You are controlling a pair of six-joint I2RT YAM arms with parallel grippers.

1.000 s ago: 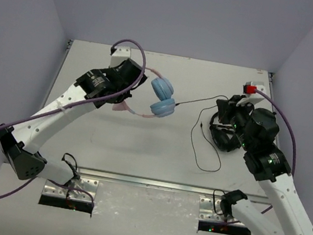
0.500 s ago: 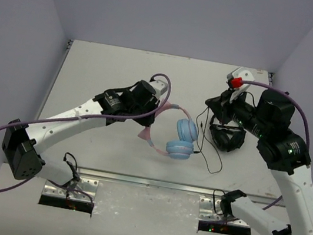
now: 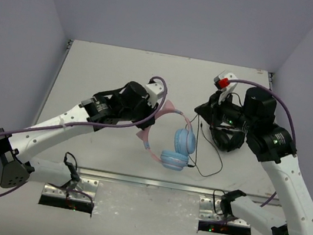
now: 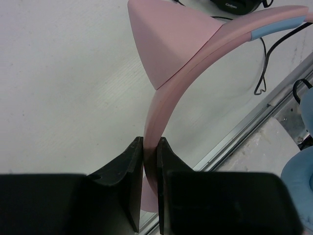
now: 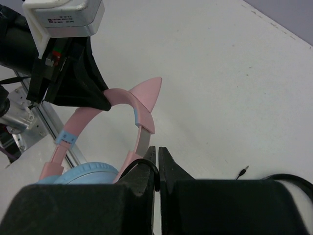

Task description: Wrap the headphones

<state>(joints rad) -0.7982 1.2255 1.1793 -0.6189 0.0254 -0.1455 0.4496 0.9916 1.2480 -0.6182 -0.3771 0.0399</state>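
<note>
The headphones (image 3: 174, 149) have a pink cat-ear headband and light blue ear cups, and hang above the table's near middle. My left gripper (image 3: 155, 117) is shut on the pink headband (image 4: 155, 142) and holds the headphones up. My right gripper (image 3: 200, 111) is shut on the thin black cable (image 5: 146, 166) close to the ear cups (image 5: 85, 174). The cable (image 3: 209, 161) loops down to the table, and its plug (image 5: 243, 170) lies on the surface.
All-black headphones (image 3: 228, 138) lie on the table under my right arm. A metal rail (image 3: 152, 182) runs along the near edge of the table. Grey walls close in the left, back and right.
My left gripper carried the headphones toward the near middle. My right gripper moved left and closer to the ear cups, holding the cable.
</note>
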